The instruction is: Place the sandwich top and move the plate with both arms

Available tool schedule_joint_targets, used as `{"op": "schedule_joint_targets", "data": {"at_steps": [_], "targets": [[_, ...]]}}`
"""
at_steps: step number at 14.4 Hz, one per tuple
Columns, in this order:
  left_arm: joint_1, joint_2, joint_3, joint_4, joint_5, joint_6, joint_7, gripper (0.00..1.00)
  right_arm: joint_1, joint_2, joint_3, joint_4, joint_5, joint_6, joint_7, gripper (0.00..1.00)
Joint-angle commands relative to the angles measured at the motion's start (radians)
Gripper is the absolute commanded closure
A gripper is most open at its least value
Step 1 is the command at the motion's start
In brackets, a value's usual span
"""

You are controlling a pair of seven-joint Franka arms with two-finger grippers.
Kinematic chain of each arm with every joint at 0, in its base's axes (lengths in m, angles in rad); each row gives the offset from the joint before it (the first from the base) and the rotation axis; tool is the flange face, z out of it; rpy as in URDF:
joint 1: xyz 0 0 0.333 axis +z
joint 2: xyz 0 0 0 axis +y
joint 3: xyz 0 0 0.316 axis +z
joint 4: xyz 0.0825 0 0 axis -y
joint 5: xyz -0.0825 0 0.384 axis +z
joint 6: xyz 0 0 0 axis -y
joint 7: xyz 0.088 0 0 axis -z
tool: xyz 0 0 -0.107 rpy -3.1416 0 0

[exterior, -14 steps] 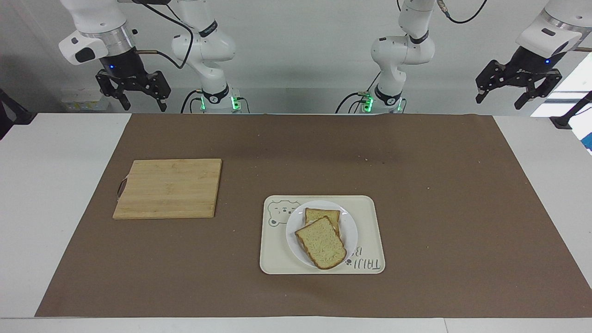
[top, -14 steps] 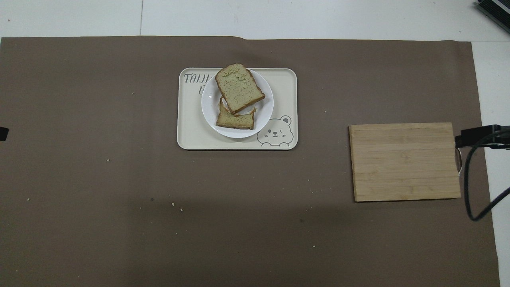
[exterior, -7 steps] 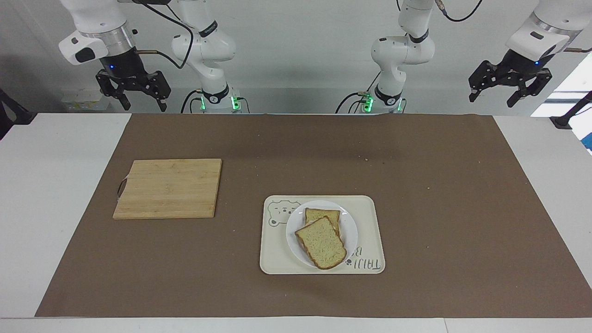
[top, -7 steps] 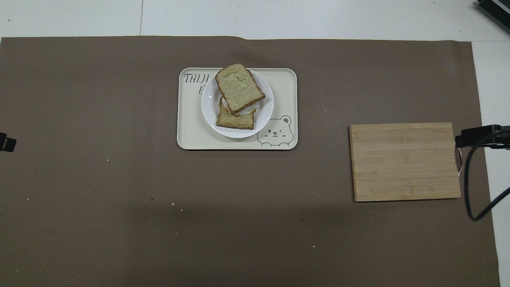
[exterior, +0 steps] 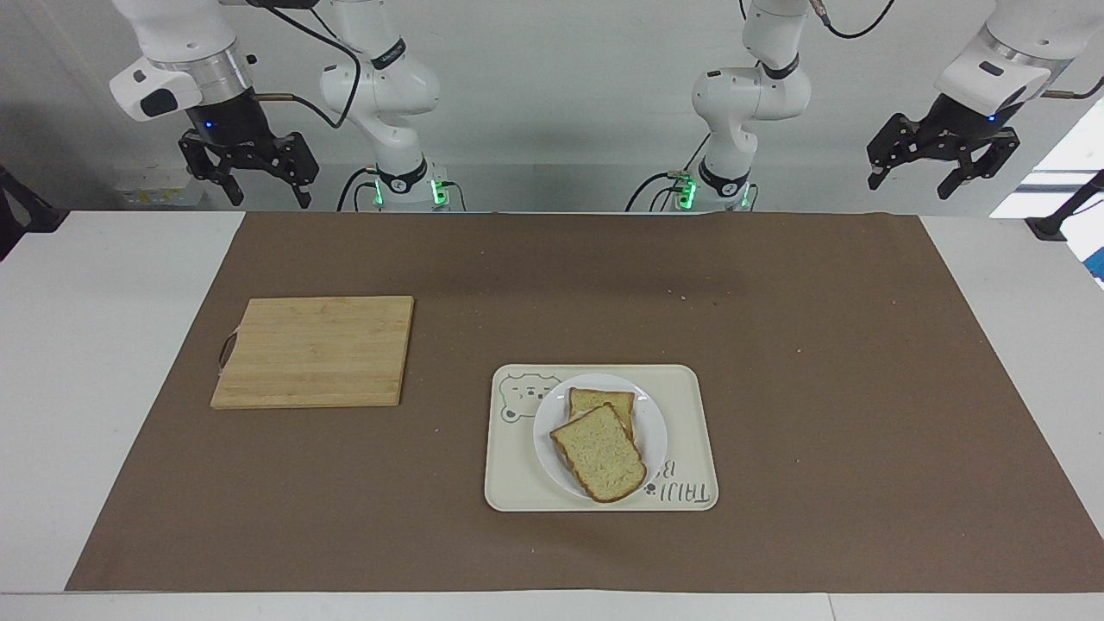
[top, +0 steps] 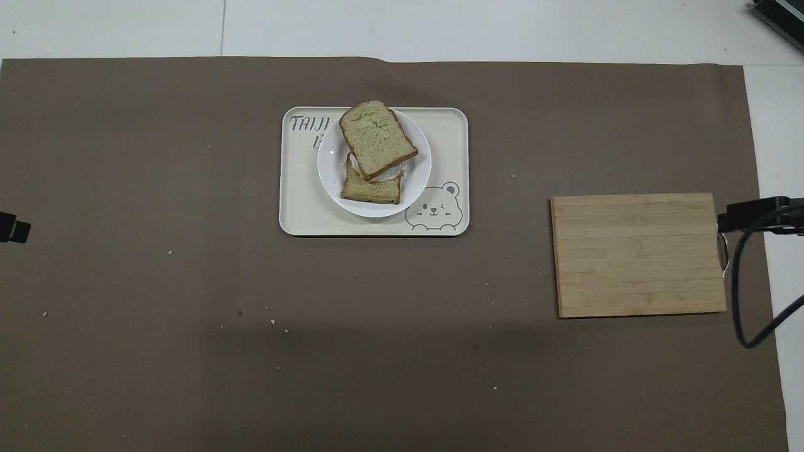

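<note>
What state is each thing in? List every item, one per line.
Pale beige bread slice, the sandwich top: lying askew on the lower slice, partly overlapping it.
Lower bread slice: flat on the plate, partly covered.
Small round white plate: resting on the tray.
Cream rectangular tray with bear drawing: flat on the brown mat.
Bamboo cutting board: flat, bare.
Left gripper: raised, jaws open, empty.
Right gripper: raised, jaws open, empty.

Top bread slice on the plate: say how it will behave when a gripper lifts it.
The top slice looks thin and porous, so probably light and soft; a hard pinch may dent it. Lying askew over the lower slice, overhanging the plate, it may sag when lifted.
</note>
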Motion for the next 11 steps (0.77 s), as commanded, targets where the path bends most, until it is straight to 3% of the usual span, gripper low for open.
{"op": "schedule_joint_targets", "data": {"at_steps": [1,5,11], "targets": [[0.003,-0.016,-0.012,-0.027,0.012,0.016,-0.011,0.0,-0.007,-0.007,0.003,-0.003,-0.002,-0.008,-0.025,0.0],[0.001,0.015,-0.012,0.022,0.029,0.013,-0.019,0.0,-0.007,-0.007,0.003,-0.003,-0.002,-0.008,-0.025,0.0],[0.0,0.006,-0.014,0.016,0.043,0.026,-0.103,0.0,-0.007,-0.007,0.003,-0.003,-0.002,-0.01,-0.025,0.0]]}}
